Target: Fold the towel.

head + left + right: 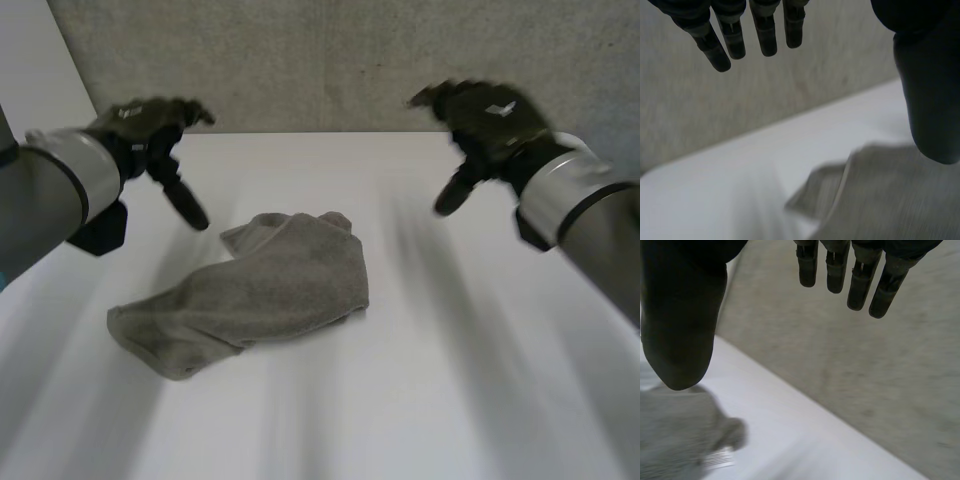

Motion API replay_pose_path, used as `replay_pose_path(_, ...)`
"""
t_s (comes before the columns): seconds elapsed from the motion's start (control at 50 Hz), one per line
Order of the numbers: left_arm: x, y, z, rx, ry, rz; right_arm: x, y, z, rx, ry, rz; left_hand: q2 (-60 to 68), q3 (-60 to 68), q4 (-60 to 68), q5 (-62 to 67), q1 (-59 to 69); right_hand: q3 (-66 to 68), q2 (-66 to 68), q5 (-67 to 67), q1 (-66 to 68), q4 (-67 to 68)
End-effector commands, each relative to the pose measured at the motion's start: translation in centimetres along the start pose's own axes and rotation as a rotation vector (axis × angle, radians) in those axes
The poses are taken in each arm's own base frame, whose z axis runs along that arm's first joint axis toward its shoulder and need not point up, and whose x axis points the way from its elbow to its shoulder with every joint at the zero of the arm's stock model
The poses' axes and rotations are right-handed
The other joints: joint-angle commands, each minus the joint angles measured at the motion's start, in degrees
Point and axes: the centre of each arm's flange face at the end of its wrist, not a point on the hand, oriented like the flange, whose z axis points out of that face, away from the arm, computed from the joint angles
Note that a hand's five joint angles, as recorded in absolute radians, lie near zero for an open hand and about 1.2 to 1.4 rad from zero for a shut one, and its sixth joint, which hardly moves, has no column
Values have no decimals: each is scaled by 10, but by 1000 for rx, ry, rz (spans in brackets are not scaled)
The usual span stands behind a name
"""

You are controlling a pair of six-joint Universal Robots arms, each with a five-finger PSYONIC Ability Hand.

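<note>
surface (450, 380): white, carries only the towel
towel (262, 295): grey, crumpled in a loose heap, lying flat on the surface left of the middle, touched by neither hand
towel long axis: diagonal, from the near-left end to the far-right end; the near-left end is low and narrow, the far end is bunched with raised folds
towel tag (720, 457): small white tag at the corner that lies toward the right hand
left robot hand (150, 135): open, fingers straight, thumb spread, holding nothing; hovers above the surface just beyond the towel's far-left corner
right robot hand (485, 125): open, fingers straight, thumb spread, holding nothing; hovers over the far right of the surface, well apart from the towel
towel from left robot hand: nearer the robot and toward the middle; in the left wrist view it lies under the thumb tip
towel from right robot hand: nearer the robot and off toward the left arm's side; in the right wrist view it is past the thumb
nearer hand: left, close to the far-left corner; the right has a wider gap to cross to the far-right corner
step (judgement): fold not begun, both hands need to come down on the far edge
wall (330, 60): grey, behind the surface's far edge
</note>
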Motion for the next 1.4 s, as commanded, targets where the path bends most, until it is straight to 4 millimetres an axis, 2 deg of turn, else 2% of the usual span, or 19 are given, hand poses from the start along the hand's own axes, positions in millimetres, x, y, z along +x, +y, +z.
replay_pose_path(0.02,-28,77,40,-223,-63,42,-41,59,30,-93,-181,22,-46,-39,-48,-122,-47,-38,-49,-30,-19,-43)
replay_pose_path(0.18,-29,128,63,-258,-68,43,-86,130,67,-198,-272,-13,52,59,50,-24,51,-38,-49,-30,-19,-43)
replay_pose_path(0.22,-29,137,67,-273,-67,41,-90,155,78,-229,-270,-72,94,101,92,18,93,161,150,168,179,155)
replay_pose_path(0.24,-29,137,67,-273,-67,41,-90,155,78,-229,-270,-72,94,101,92,18,93,162,151,169,180,156)
replay_pose_path(0.34,-27,137,62,-277,-62,42,-88,151,81,-214,-245,-131,93,99,91,16,91,661,650,669,680,656)
replay_pose_path(0.42,-26,129,57,-257,-61,44,-84,141,76,-208,-236,-132,93,99,91,16,91,662,651,670,681,657)
replay_pose_path(0.48,-24,120,51,-229,-57,48,-82,128,61,-224,-243,-143,91,98,89,15,90,662,651,670,681,657)
replay_pose_path(0.54,-16,113,42,-208,-35,55,-78,97,33,-231,-250,-159,87,94,86,11,86,662,651,670,681,657)
replay_pose_path(0.58,-13,109,38,-197,-29,58,-78,76,-3,-260,-269,-185,86,93,84,10,85,662,651,670,681,657)
replay_pose_path(0.64,-8,102,29,-175,-15,64,-79,70,-21,-278,-287,-206,82,89,81,6,81,662,651,670,681,657)
replay_pose_path(0.74,4,103,19,-171,18,75,-85,72,-75,-403,-388,-314,87,94,86,11,86,662,651,670,681,657)
replay_pose_path(0.8,16,104,14,-163,51,84,-86,70,-85,-441,-419,-328,94,101,92,18,93,662,651,670,681,657)
replay_pose_path(0.84,22,106,12,-167,70,93,-88,62,-93,-453,-450,-326,96,103,94,20,95,159,148,167,178,154)
replay_pose_path(0.86,22,106,12,-167,70,93,-88,61,-93,-453,-450,-326,96,103,94,20,95,157,146,164,175,151)
replay_pose_path(0.88,22,106,12,-167,70,95,-87,53,-90,-420,-436,-322,98,104,96,21,96,-13,-24,-6,6,-19)
replay_pose_path(0.9,22,108,13,-173,72,95,-86,42,-84,-371,-413,-311,99,106,97,23,98,-38,-49,-30,-19,-43)
replay_pose_path(1.08,23,120,19,-206,77,99,-59,6,-38,-175,-269,-185,99,106,97,23,98,-38,-49,-30,-19,-43)
replay_pose_path(1.2,25,135,40,-177,76,105,-54,47,15,-239,-256,-156,98,104,96,21,96,-38,-49,-30,-19,-43)
replay_pose_path(1.4,27,154,68,-160,78,139,-58,100,36,-391,-272,-131,98,104,96,21,96,34,23,41,52,28)
